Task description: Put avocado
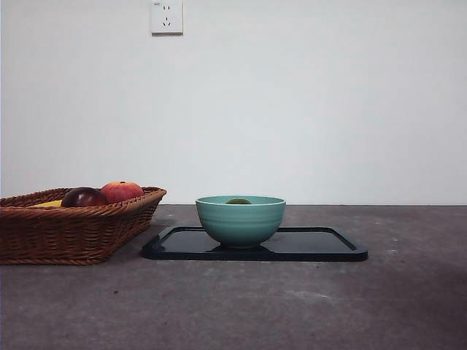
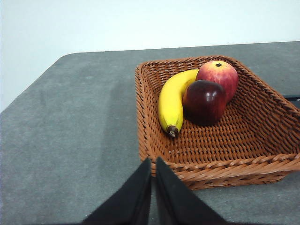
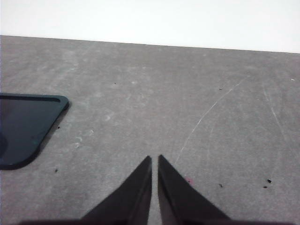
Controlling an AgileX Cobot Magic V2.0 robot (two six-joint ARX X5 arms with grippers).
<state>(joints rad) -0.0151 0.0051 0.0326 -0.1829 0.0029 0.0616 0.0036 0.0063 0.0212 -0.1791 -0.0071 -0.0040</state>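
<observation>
Avocado (image 1: pixel 238 201) sits in bowl (image 1: pixel 241 220), at basket's (image 1: pixel 73 233) 3 o'clock; task looks done. Left end effector (image 2: pixel 153 161), right end effector (image 3: pixel 154 159) pressed together; best kept clear.

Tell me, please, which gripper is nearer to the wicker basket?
Left. The left gripper hangs just outside the wicker basket, by its rim. The right gripper is over bare table beyond the black tray, with no basket in its view.

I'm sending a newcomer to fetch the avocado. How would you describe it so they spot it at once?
Find the black tray in the middle of the table, beside the wicker basket. On it stands a teal bowl; the avocado lies inside, only its dull olive-green top showing above the rim. It is the only fruit outside the basket.
</observation>
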